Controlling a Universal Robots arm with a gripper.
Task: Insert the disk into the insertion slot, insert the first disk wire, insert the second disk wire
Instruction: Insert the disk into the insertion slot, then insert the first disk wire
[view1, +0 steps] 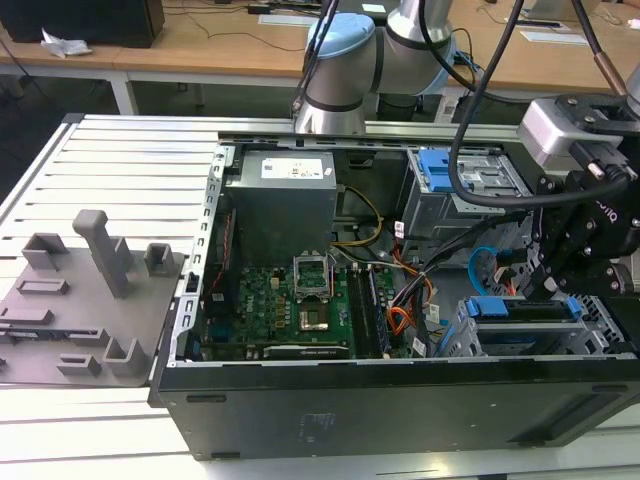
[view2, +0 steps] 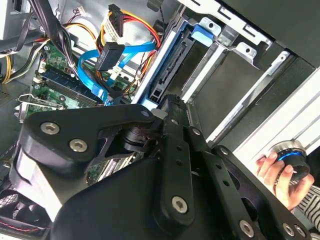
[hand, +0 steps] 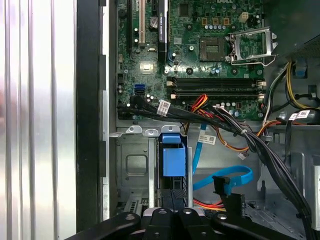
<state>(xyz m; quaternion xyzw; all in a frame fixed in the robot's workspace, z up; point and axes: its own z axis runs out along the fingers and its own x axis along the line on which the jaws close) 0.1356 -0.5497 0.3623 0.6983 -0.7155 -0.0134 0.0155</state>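
Observation:
The disk, silver in its bright blue carrier, stands edge-up inside the insertion slot, the grey perforated cage at the case's corner. In the exterior view the disk sits low in the insertion slot at the exterior view's right. My gripper is shut, with its tips right at the disk's end; I cannot tell whether they touch. The second disk wire, a flat light-blue cable with a dark connector, lies loose beside the cage, apart from the disk. My gripper hangs just above the cage.
An orange, red and yellow wire bundle with a black plug hangs near the blue cable. A taller grey cage with a blue latch stands behind. Black cable looms cross the motherboard. A person's hand holds a round device outside the case.

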